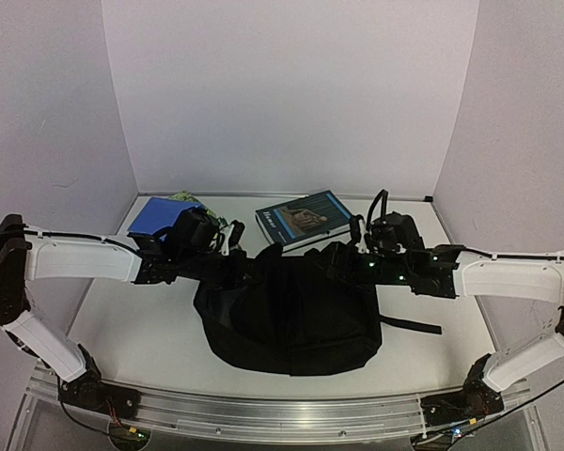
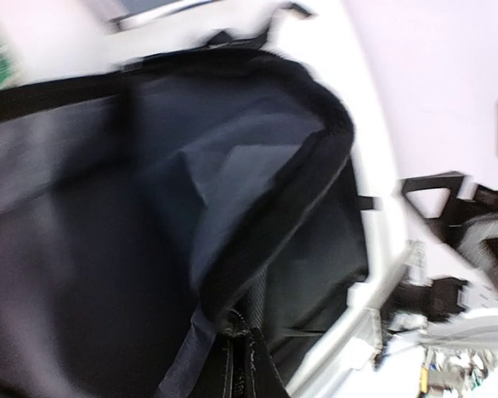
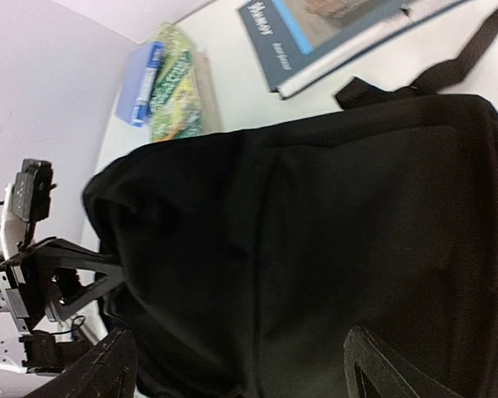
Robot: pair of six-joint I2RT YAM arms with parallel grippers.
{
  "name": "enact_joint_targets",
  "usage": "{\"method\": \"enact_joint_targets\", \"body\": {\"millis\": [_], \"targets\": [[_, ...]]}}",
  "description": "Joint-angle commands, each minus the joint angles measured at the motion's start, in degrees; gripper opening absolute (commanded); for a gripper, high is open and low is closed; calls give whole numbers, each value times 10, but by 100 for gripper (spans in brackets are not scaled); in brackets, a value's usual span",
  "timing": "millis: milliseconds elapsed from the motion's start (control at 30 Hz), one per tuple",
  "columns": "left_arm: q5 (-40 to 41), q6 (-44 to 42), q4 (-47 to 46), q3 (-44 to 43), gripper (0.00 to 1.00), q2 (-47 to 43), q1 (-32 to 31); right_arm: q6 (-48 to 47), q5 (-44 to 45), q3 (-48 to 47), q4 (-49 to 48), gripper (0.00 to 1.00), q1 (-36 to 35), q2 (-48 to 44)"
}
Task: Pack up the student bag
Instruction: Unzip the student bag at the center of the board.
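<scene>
Student bag point(image 1: 282, 315) pinched by left jaws, right jaws spread.

Black on black from above: cannot separate the left gripper point(image 1: 230, 252) from the student bag point(image 1: 291, 319). Smeared by motion across the whole left wrist view, with whatever sits between those jaws lost at the bottom edge. Mostly hidden behind the blue box: a green packet point(image 1: 181, 196). Cut off at the right wrist view's top edge, the book point(image 3: 332, 33); at its bottom edge, the right gripper point(image 3: 239, 336), fingers point(image 3: 380, 365) only partly shown.

Left pincer point(image 1: 224, 246) closed tight, right pincer point(image 3: 241, 369) spread wide, both reaching inward.
</scene>
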State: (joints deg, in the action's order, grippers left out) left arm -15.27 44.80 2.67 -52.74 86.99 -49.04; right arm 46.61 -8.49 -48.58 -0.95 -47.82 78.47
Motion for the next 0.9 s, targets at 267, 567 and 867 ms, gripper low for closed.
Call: {"method": "enact_joint_targets", "body": {"millis": [267, 567, 867], "targets": [[-77, 15, -126, -79, 0, 86, -59, 157, 28, 10, -125, 83, -41, 1], [-75, 12, -129, -82, 0, 89, -77, 171, 30, -28, -144, 62, -49, 91], [-66, 12, -116, -72, 5, 78, -87, 166, 34, -40, -147, 15, -51, 129]]}}
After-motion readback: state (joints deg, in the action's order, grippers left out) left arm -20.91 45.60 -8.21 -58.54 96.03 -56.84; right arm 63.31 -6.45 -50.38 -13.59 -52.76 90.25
